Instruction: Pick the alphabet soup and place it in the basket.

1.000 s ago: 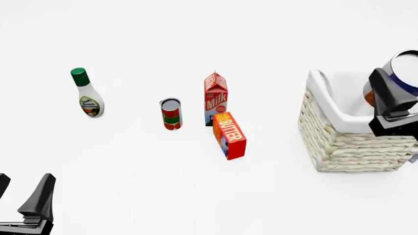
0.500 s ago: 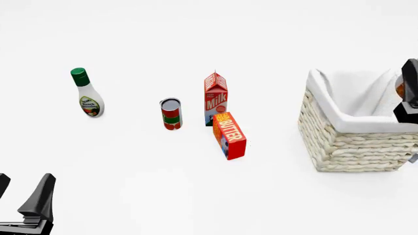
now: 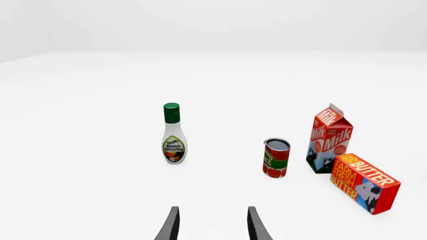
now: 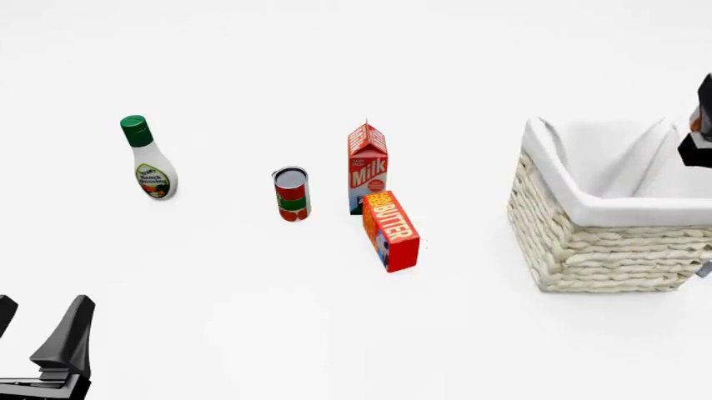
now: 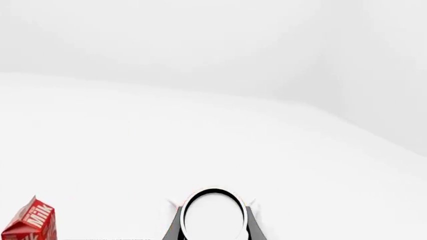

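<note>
Plain white worktop (image 4: 333,333) running into a white backdrop, nothing fancy; in the front view the basket (image 4: 606,242) sits at the right edge, and the right pincer (image 4: 699,125) is just a black sliver poking in at the far right above it; the right wrist view tells you more: the alphabet soup (image 5: 213,215) shows its round silver top at the bottom centre of the frame, with a dark finger hugging each side, so the right pincer (image 5: 213,222) is clamped on the can; in the front view the can itself is pretty much out of frame, so I can't say how it sits relative to the basket

Handling-wise I'd guess it's a rigid metal can, a bit hefty for its size, smooth label so it could slip or twist if the squeeze is light; grabbing across the round side wall seems right, and it won't dent easily

Left pincer (image 4: 39,350) sits at the lower left of the front view, fingers apart and holding nothing; ranch bottle (image 4: 147,158), the red-and-green can (image 4: 292,193), milk carton (image 4: 368,167) and butter box (image 4: 391,231) sit mid-frame, well apart from the basket
</note>
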